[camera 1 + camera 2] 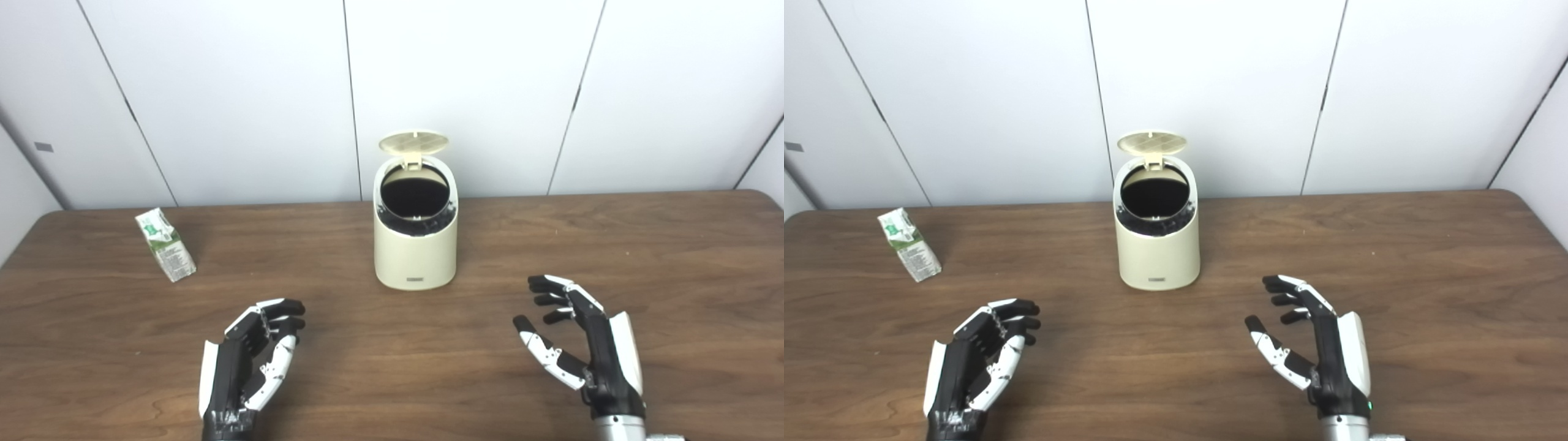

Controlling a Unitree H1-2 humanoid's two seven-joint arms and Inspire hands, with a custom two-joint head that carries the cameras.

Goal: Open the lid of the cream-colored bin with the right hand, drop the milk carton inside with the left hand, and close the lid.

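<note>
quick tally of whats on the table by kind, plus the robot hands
Cream-colored bin, lid standing open: 1
Milk carton, green and white, lying apart from the bin on its left: 1
Robot hands, both empty with fingers apart: 2, left hand and right hand
Total: 4

Left eye: head-height, facing forward and down over the surface [392, 380].
Right eye: same scene, everything shifted toward frame left.

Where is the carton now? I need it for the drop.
The carton stands on the table at far left, well left of the open bin and beyond the left hand.
</note>
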